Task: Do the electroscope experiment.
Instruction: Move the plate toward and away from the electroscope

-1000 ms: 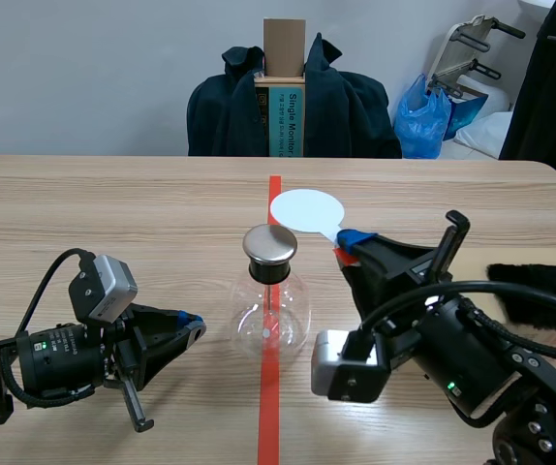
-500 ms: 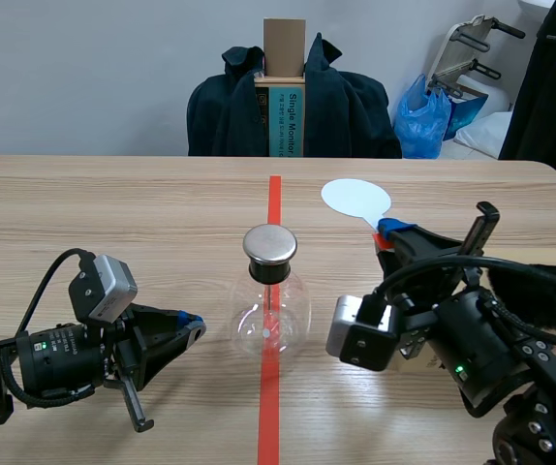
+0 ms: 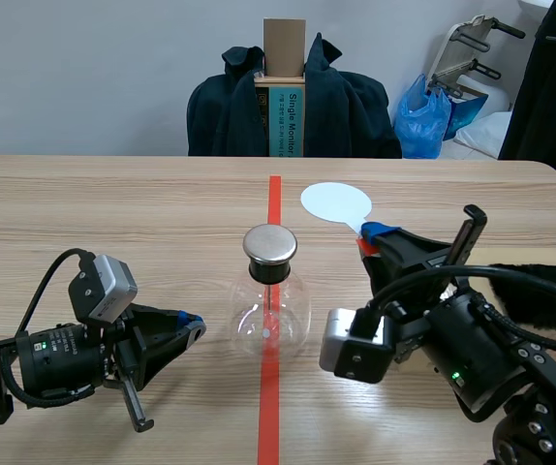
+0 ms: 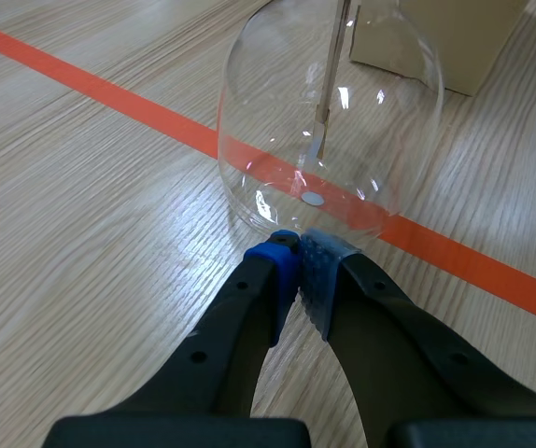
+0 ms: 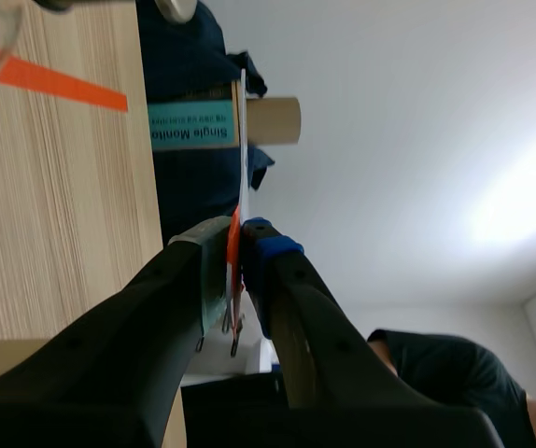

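Your right gripper (image 3: 370,237) squeezes the white paddle (image 3: 336,203) near the glass flask (image 3: 270,315); your left gripper (image 3: 193,323) rests pinched together beside it.

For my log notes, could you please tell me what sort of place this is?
Probably an office or lab room: a taped wooden table, a glass electroscope flask, a coat-draped chair.

I can read one text only: dark letters, "Single Monitor", run sideways on the teal band (image 3: 293,121) of the cardboard box (image 3: 285,44) across from me. My right wrist view shows the same band (image 5: 191,137), legible as far as "Single Monito". The smaller print beside it is too fine to read.
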You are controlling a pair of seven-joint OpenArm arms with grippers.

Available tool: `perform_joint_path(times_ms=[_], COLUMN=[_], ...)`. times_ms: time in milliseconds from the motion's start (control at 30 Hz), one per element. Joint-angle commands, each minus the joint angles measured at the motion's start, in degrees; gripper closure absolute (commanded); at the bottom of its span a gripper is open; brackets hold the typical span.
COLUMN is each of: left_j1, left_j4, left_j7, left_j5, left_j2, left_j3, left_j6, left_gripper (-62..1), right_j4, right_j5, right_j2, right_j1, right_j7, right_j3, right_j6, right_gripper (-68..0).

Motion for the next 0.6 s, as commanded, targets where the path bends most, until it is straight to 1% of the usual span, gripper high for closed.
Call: perform_joint_path(times_ms=[0, 167, 367, 567], left_j1=[-0.28, -0.28, -0.28, -0.28], left_j4=[0.66, 0.66, 0.66, 0.66], left_j7=[-0.74, -0.74, -0.74, -0.74], left_j5=[-0.39, -0.39, -0.39, -0.39], left_j2=[0.13, 0.13, 0.13, 0.13], left_j3=[-0.31, -0.31, -0.31, -0.31], left_j6=[-0.13, -0.13, -0.13, -0.13], left_gripper=[-2.7, -2.7, -2.7, -2.7], right_j4=[0.42, 0.42, 0.42, 0.42], right_j5=[0.39, 0.39, 0.39, 0.39], right_j2=[-0.02, -0.02, -0.02, -0.02], right_j1=[0.83, 0.83, 0.83, 0.83], right_j7=[1.33, 6.97, 12.17, 15.43], right_j3=[0.46, 0.46, 0.46, 0.44], right_j6=[-0.83, -0.85, -0.87, -0.87], right_gripper=[-0.8, -0.8, -0.8, -0.8])
